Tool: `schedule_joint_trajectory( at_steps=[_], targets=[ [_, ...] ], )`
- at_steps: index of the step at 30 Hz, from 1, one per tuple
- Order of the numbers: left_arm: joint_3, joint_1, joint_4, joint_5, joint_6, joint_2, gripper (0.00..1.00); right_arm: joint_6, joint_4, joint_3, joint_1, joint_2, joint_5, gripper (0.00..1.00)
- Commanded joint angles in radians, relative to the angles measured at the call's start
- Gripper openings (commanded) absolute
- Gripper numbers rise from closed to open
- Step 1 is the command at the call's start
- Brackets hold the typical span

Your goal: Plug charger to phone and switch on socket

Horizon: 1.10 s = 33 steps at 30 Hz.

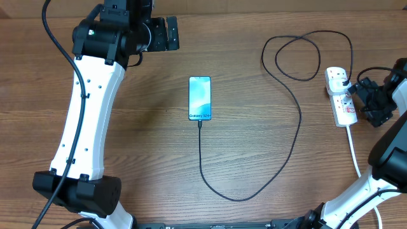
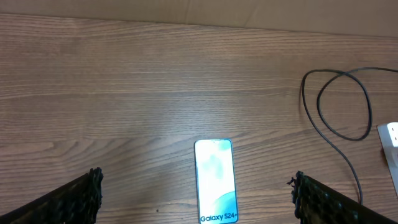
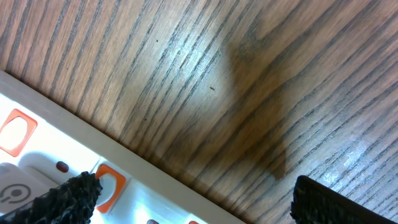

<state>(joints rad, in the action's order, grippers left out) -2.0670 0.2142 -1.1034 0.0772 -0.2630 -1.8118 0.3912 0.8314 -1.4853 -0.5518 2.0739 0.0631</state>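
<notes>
Two arms, overhead: the left arm (image 1: 89, 121) reaches from its base at the near left corner to the far edge of the tabletop (image 1: 146, 146), wrist bent toward the middle; the right arm (image 1: 389, 159) rises from the near right and folds over the right edge.
Left gripper, overhead: the left gripper (image 1: 170, 33) hangs well beyond the phone (image 1: 200, 98), jaws apart.
Right gripper, overhead: the right gripper (image 1: 364, 102) sits just beside the socket (image 1: 341, 97), on its outer side.
Task things, overhead: the phone lies screen-up mid-tabletop; the charger (image 1: 299, 130) meets its near end, sweeps right, loops, and ends at a white plug (image 1: 344, 81) on the socket's far end.
Left wrist view: fingers (image 2: 78, 199) spread wide at both lower corners, the phone lying between them farther off, the cable loop to the right.
Right wrist view: fingers spread wide, low over bare wood; the socket's white body and red switches (image 3: 111, 182) lie at the lower left, beside one finger; whether they touch cannot be told.
</notes>
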Motion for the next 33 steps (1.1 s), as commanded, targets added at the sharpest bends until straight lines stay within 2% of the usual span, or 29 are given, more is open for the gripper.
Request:
schedule_joint_trajectory(
  at_steps=[1,33],
  targets=[
    [0.004,0.002,0.0,-0.007,-0.006,0.003,1.0,-0.034,0.023,0.007,0.016,0.027,0.051,1.0],
    [0.004,0.002,0.0,-0.007,-0.006,0.003,1.0,-0.034,0.026,0.007,0.074,0.027,0.037,1.0]
  ],
)
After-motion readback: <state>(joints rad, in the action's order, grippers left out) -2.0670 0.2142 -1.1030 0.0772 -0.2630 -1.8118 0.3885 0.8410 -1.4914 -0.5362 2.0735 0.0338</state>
